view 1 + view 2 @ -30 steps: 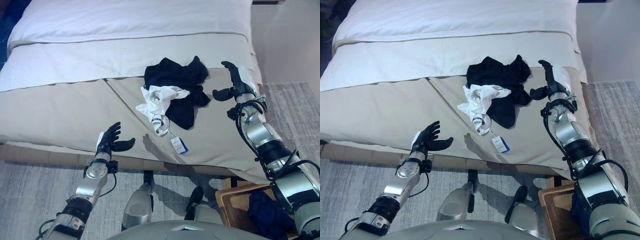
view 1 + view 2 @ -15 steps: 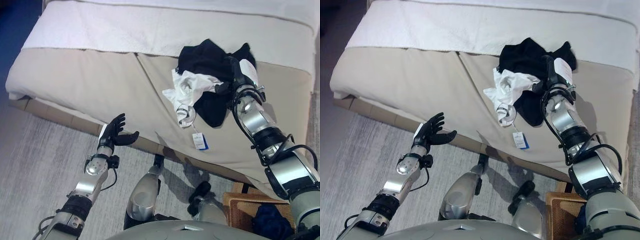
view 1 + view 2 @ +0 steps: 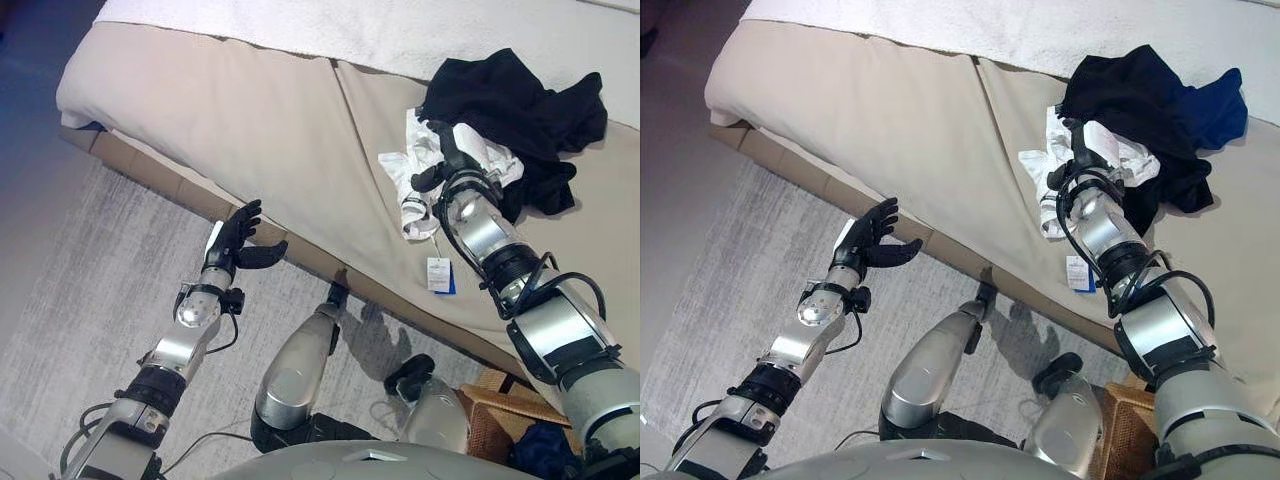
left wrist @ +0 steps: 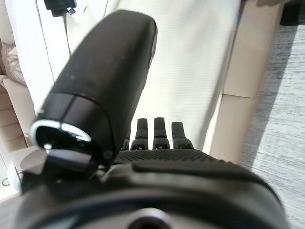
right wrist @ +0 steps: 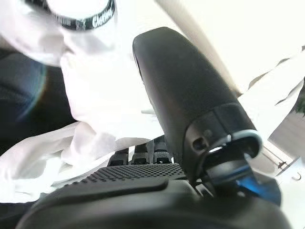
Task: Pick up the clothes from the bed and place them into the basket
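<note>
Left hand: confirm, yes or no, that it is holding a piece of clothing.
No. The left hand hangs open over the floor beside the bed, with nothing in it.

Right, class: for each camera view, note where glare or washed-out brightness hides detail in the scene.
Right wrist view: a faint flare arc lies over the black garment, and the white garment past the right hand is washed out. Left wrist view: the bed cover glares white past the left hand. Eye views: even light, no glare.
</note>
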You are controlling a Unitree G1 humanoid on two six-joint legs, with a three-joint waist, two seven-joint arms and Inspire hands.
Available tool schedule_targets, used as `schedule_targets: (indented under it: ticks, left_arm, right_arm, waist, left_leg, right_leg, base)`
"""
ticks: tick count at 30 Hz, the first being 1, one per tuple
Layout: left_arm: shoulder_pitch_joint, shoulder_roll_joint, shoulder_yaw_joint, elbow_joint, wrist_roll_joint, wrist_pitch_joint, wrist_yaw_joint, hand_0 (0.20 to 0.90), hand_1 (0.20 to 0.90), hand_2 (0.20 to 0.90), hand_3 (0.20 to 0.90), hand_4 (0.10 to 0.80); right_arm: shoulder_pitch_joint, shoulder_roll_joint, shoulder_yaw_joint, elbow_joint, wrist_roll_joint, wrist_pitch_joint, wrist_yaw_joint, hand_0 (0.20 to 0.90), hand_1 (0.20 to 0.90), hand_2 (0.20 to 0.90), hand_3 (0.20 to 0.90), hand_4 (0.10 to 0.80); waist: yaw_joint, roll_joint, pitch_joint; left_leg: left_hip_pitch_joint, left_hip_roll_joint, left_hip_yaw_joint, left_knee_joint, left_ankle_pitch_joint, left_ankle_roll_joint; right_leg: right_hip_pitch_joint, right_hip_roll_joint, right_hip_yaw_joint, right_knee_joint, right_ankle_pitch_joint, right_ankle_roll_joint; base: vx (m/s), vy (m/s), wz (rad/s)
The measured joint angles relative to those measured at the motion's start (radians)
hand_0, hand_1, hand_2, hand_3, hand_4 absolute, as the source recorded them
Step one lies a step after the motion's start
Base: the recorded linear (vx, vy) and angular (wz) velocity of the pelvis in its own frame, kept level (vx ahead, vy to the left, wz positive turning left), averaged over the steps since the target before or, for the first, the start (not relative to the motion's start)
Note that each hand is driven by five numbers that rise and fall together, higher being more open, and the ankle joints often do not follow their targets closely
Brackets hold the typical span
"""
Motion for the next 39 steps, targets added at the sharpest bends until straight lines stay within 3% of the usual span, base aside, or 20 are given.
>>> schedule_targets:
  ticks: [5, 13, 22, 24, 25, 26, 32, 39]
  left_arm:
    - [0.022, 0.0, -0.013, -0.001, -0.028, 0.0, 0.0, 0.9, 0.9, 0.9, 0.9, 0.8]
    - [0.019, 0.004, -0.033, -0.033, -0.029, -0.002, 0.013, 0.9, 0.9, 0.9, 0.9, 0.8]
    - [0.0, 0.019, -0.095, -0.068, -0.03, -0.002, 0.048, 0.9, 0.9, 0.9, 0.9, 0.8]
    - [-0.005, 0.021, -0.095, -0.068, -0.03, -0.002, 0.054, 0.9, 0.9, 0.9, 0.9, 0.8]
    - [-0.006, 0.023, -0.095, -0.068, -0.03, -0.002, 0.054, 0.9, 0.9, 0.9, 0.9, 0.8]
    - [-0.009, 0.026, -0.096, -0.068, -0.03, -0.002, 0.054, 0.9, 0.9, 0.9, 0.9, 0.8]
    - [-0.027, 0.028, -0.096, -0.068, -0.03, -0.001, 0.073, 0.9, 0.9, 0.9, 0.9, 0.8]
    - [-0.02, 0.036, -0.094, -0.068, -0.03, 0.013, 0.076, 0.9, 0.9, 0.9, 0.9, 0.8]
  right_arm:
    - [-0.023, 0.0, 0.001, 0.039, -0.015, 0.013, 0.0, 0.9, 0.9, 0.9, 0.9, 0.8]
    - [-0.098, -0.005, 0.073, 0.137, -0.147, 0.054, 0.033, 0.9, 0.9, 0.9, 0.9, 0.8]
    - [-0.208, -0.011, 0.28, 0.264, -0.59, 0.139, 0.245, 0.9, 0.9, 0.9, 0.9, 0.8]
    - [-0.213, -0.011, 0.301, 0.266, -0.662, 0.149, 0.277, 0.634, 0.634, 0.634, 0.59, 0.49]
    - [-0.213, -0.011, 0.312, 0.265, -0.682, 0.153, 0.284, 0.382, 0.382, 0.382, 0.296, 0.196]
    - [-0.213, -0.011, 0.315, 0.266, -0.692, 0.154, 0.278, 0.3, 0.3, 0.3, 0.2, 0.1]
    - [-0.215, -0.014, 0.313, 0.278, -0.684, 0.154, 0.19, 0.3, 0.3, 0.3, 0.2, 0.1]
    - [-0.166, -0.022, 0.216, 0.257, -0.338, 0.1, 0.012, 0.3, 0.3, 0.3, 0.2, 0.1]
  waist:
    - [0.003, -0.002, 0.002]
    - [0.002, -0.004, 0.008]
    - [0.01, -0.004, 0.008]
    - [0.012, -0.004, 0.008]
    - [0.012, -0.004, 0.008]
    - [0.012, -0.004, 0.008]
    - [0.011, -0.005, 0.008]
    - [-0.005, -0.023, 0.019]
  left_leg:
    - [-0.083, -0.005, -0.007, 0.072, -0.018, 0.015]
    - [-0.168, -0.001, -0.006, 0.118, -0.018, 0.018]
    - [-0.201, 0.002, -0.008, 0.135, -0.017, 0.019]
    - [-0.201, 0.001, -0.007, 0.135, -0.017, 0.02]
    - [-0.201, 0.001, -0.007, 0.136, -0.017, 0.02]
    - [-0.201, 0.002, -0.007, 0.136, -0.017, 0.02]
    - [-0.2, 0.009, -0.005, 0.138, -0.011, 0.028]
    - [-0.094, 0.037, 0.022, 0.095, -0.012, 0.03]
  right_leg:
    - [-0.072, -0.028, 0.0, 0.082, -0.025, -0.008]
    - [-0.161, -0.037, 0.016, 0.136, -0.031, -0.012]
    - [-0.192, -0.036, 0.018, 0.143, -0.031, -0.012]
    - [-0.192, -0.036, 0.018, 0.143, -0.031, -0.012]
    - [-0.192, -0.035, 0.018, 0.143, -0.031, -0.012]
    - [-0.192, -0.035, 0.018, 0.142, -0.031, -0.012]
    - [-0.19, -0.027, 0.021, 0.139, -0.031, -0.012]
    - [-0.099, 0.013, 0.041, 0.064, -0.01, -0.023]
  base:
    - [0.009, 0.026, 0.11]
    - [-0.021, -0.003, -0.01]
    - [-0.011, -0.02, 0.0]
    - [-0.04, -0.015, 0.0]
    - [-0.042, -0.011, -0.01]
    - [-0.033, -0.009, -0.01]
    - [-0.038, -0.015, -0.03]
    - [-0.017, 0.0, -0.17]
